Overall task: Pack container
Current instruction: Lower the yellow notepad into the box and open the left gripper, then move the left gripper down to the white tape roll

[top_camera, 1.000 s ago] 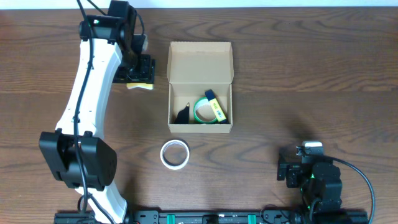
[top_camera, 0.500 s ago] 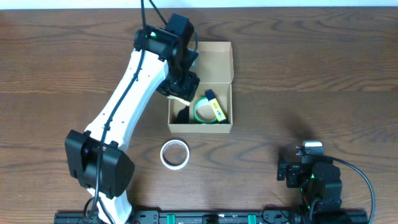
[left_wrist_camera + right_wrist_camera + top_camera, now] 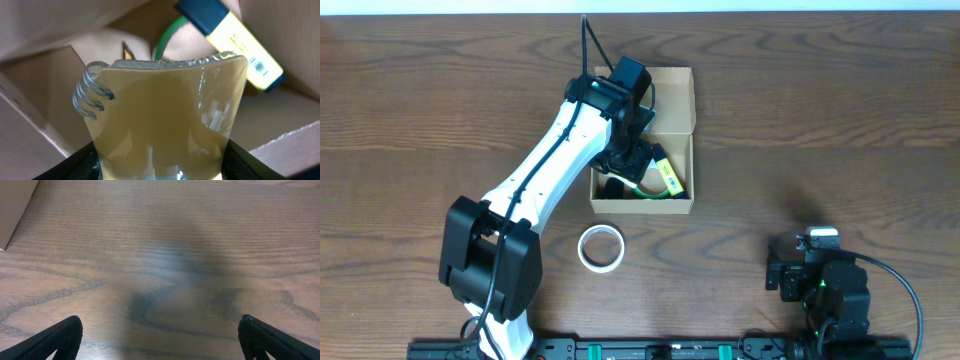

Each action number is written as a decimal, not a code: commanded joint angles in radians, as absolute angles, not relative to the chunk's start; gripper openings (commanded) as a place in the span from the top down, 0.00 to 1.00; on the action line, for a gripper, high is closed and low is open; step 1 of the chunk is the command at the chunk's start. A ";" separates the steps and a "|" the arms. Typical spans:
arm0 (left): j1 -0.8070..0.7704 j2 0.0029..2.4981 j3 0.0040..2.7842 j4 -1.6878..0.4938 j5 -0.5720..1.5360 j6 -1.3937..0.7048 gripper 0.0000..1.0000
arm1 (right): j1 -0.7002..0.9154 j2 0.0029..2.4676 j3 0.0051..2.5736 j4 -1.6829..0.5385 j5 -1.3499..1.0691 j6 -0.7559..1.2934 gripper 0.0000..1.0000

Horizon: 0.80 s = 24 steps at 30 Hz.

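The brown cardboard box (image 3: 675, 105) stands open at the table's far middle, its flap lid laid back. Inside lie a green tape roll (image 3: 650, 185), a yellow-and-blue highlighter (image 3: 667, 176) and a black item (image 3: 611, 187). My left gripper (image 3: 632, 158) is just above the box, shut on a small yellow spiral-bound pad (image 3: 165, 120), which fills the left wrist view above the highlighter (image 3: 235, 42) and the green roll (image 3: 165, 40). My right gripper (image 3: 160, 340) is open and empty over bare table at the front right (image 3: 817, 278).
A white tape roll (image 3: 601, 247) lies on the table just in front of the box. A corner of the box (image 3: 15, 210) shows at the far left of the right wrist view.
My left arm swung right from the box's left side with the yellow pad and lowered it towards the box. The right arm has not moved.
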State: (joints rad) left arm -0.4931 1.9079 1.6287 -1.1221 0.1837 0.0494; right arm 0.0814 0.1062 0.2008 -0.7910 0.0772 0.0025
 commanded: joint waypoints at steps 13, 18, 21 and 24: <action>-0.492 1.909 1.540 -1.056 0.183 0.045 0.05 | 0.072 0.099 0.200 -0.791 0.074 -0.009 0.01; -0.492 1.909 1.542 -1.040 0.184 0.045 0.05 | 0.072 0.099 0.200 -0.791 0.074 -0.009 0.01; -0.492 1.905 1.611 -1.089 0.183 0.044 0.05 | 0.072 0.099 0.200 -0.791 0.074 -0.009 0.01; -0.490 1.885 1.731 -1.183 0.165 0.039 0.05 | 0.072 0.099 0.200 -0.791 0.074 -0.009 0.01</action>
